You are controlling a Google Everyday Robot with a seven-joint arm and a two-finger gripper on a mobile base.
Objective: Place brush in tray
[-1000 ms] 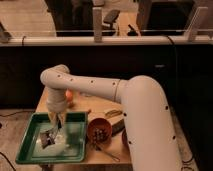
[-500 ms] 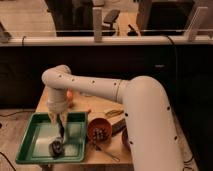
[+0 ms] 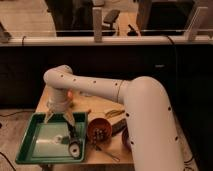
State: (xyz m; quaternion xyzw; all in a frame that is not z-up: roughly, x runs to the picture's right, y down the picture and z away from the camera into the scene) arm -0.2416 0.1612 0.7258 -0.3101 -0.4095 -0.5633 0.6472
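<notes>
While hovering above the far side of the green tray at lower left of the frame, spread apart and gripping nothing: jaws. Lying flat inside the tray toward its right rim, just below the jaws: brush, round head nearest the front edge. Resting on the wooden surface, tray just beside an orange bowl.

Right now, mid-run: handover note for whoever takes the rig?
Hand: open, gripping nothing, low over the back of the tray.
Brush: lying flat inside the tray by its right wall, head toward the front; the handle end sits close to one finger.
Done: brush is in the tray.
Left: probably just lift the hand straight up and clear.
</notes>
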